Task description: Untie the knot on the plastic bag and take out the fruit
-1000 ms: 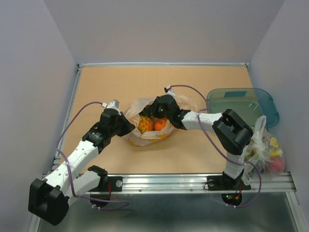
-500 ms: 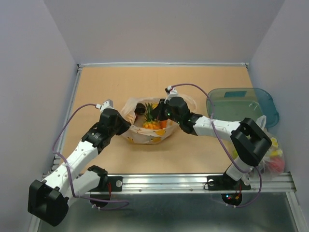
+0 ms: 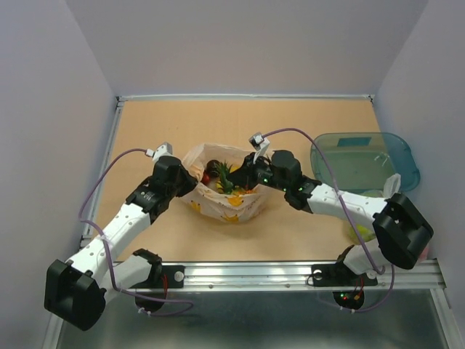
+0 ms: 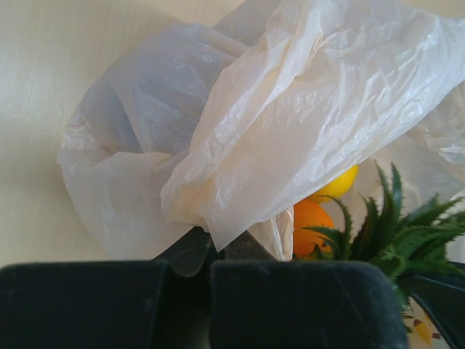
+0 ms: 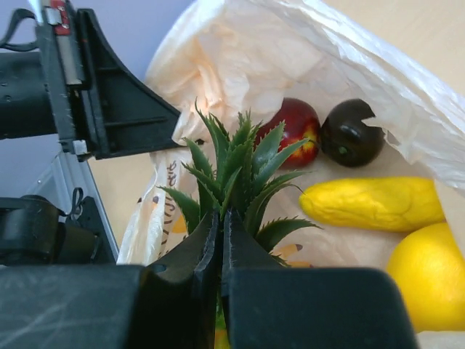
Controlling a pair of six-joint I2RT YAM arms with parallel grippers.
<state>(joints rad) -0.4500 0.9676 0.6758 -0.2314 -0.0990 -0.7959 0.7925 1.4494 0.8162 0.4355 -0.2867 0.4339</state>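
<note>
The plastic bag (image 3: 231, 209) lies open mid-table, holding a dark red apple (image 5: 298, 131), plum (image 5: 351, 132), banana (image 5: 374, 202) and pineapple (image 5: 236, 171). The left gripper (image 4: 211, 251) pinches the bag's rim. The right gripper (image 5: 220, 240) is clamped on the pineapple's crown.

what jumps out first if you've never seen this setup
The green crown of the pineapple stands up out of the open plastic bag mid-table, pinched by the right gripper. The left gripper clamps the bag's left rim, and a dark red apple, a plum and a banana lie inside.
</note>
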